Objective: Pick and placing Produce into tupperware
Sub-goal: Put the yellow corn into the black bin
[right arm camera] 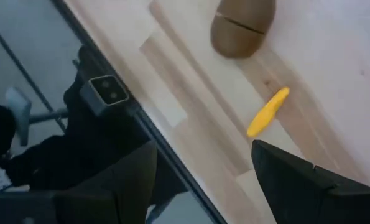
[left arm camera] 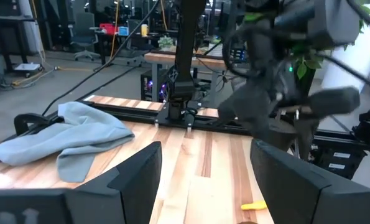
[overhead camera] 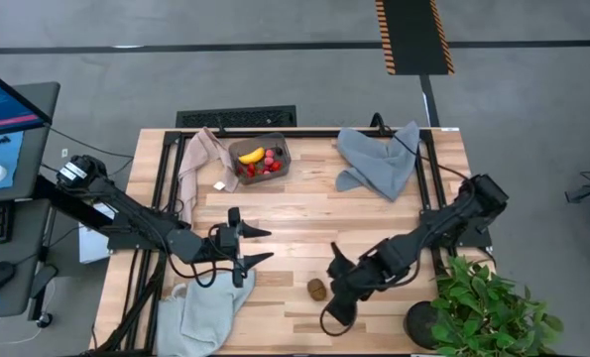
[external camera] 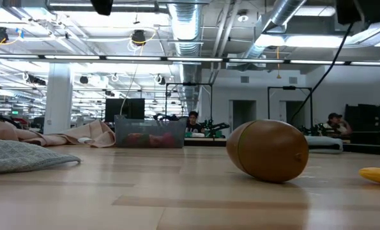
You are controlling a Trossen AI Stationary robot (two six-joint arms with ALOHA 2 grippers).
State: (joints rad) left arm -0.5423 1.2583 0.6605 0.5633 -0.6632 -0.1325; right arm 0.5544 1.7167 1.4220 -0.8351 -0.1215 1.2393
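two dark jointed arms, black cables

The pale wooden table (overhead camera: 295, 213) carries a tupperware (overhead camera: 260, 157) with fruit at the far middle, a beige cloth (overhead camera: 200, 159) left of it, a grey-blue cloth (overhead camera: 379, 159) far right, another (overhead camera: 200, 307) near left, a kiwi (overhead camera: 316, 289) near the middle, and a potted plant (overhead camera: 483, 307) near right.

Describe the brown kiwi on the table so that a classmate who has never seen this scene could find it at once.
Start at the leafy potted plant at the wooden table's near right corner. Just left of it hangs the right claw, open. The kiwi lies on bare wood beside that claw: the only brown, egg-shaped fruit, alone apart from a small yellow piece.
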